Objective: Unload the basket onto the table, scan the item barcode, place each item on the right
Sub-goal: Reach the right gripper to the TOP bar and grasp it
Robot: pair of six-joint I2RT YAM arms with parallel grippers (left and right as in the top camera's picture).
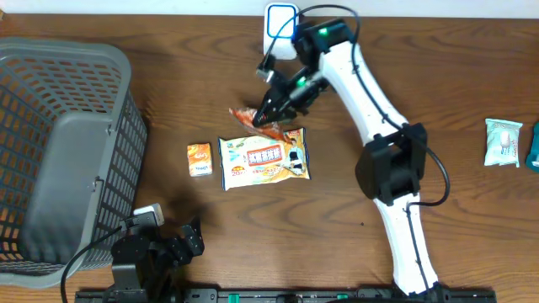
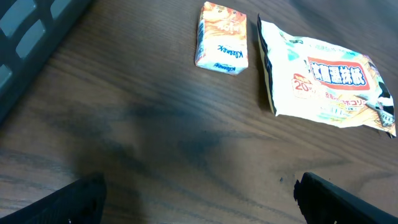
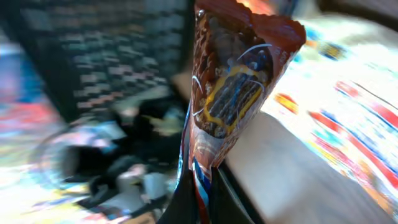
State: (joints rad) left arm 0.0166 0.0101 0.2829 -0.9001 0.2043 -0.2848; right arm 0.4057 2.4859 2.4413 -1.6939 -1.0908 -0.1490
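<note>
Overhead: the right gripper (image 1: 269,116) pinches a snack packet (image 1: 244,115) just above the big pack (image 1: 264,160), short of the white scanner (image 1: 281,21). The pick looks done; next the barcode must face the scanner. Left wrist: the left gripper (image 2: 202,202) gapes wide, empty. Right wrist: jaws shut tight on the packet's edge; blur probably hides any barcode.

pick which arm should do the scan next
Right, likely. The right claw is shut on the brown snack packet, close to the white device at the far edge. The left claw sits open by the basket, holding nothing.
</note>
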